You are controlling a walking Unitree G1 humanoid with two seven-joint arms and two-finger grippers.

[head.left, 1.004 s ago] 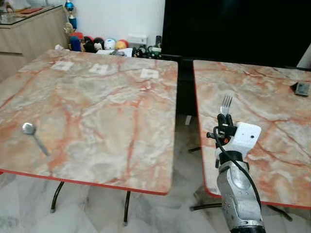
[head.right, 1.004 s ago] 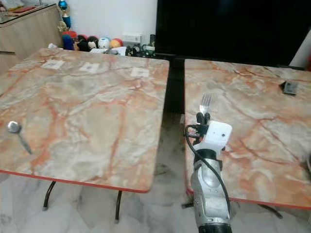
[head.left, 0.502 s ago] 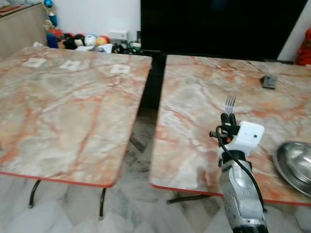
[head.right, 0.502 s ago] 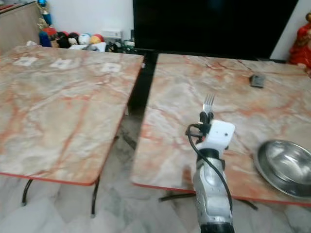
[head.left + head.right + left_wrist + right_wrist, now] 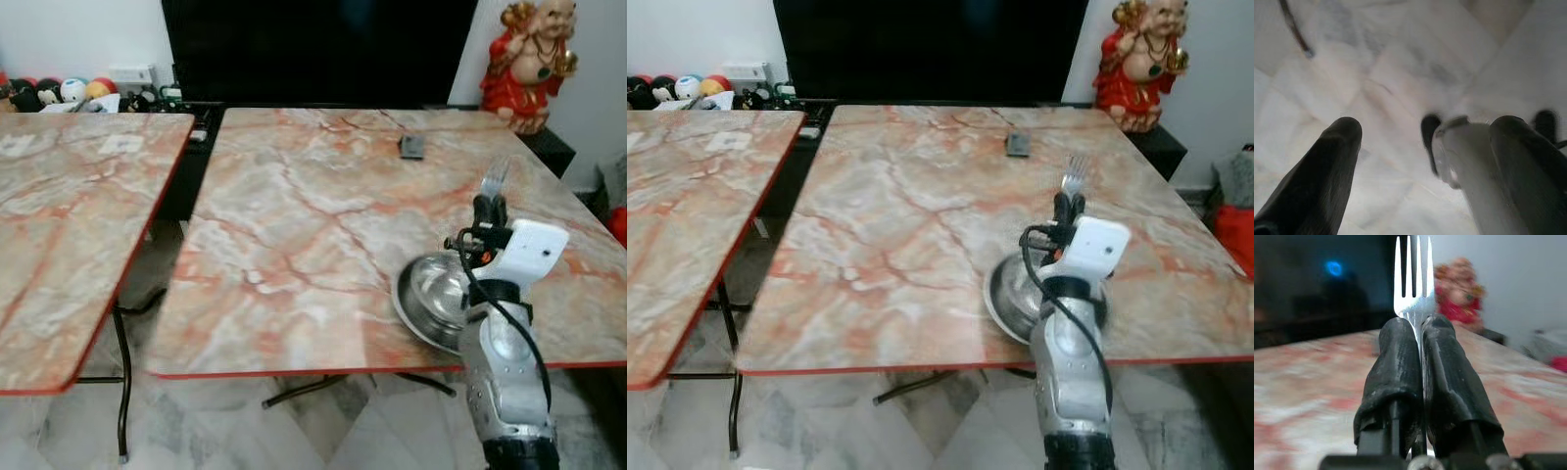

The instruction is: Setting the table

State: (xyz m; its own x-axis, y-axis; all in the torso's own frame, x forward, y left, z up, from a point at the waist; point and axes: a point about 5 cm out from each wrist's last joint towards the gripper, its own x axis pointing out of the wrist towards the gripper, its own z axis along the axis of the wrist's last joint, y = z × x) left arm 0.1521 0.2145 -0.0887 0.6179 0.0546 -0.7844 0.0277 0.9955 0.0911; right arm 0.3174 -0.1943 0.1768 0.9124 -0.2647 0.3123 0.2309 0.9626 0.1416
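Fork (image 5: pixel 1412 279) pinched nearly level by right fingers (image 5: pixel 1396 377), seemingly above bowl (image 5: pixel 431 294).

From where I'm driving this, it's two marble-look tables with red edges: the big table (image 5: pixel 294 235) straight ahead, a second table (image 5: pixel 59 225) off to the left, a gap between them. Pale marble-tile floor (image 5: pixel 245 431) underneath. Big black TV screen (image 5: pixel 313 49) against the white wall (image 5: pixel 78 34), with a red figurine (image 5: pixel 529 59) on its right.
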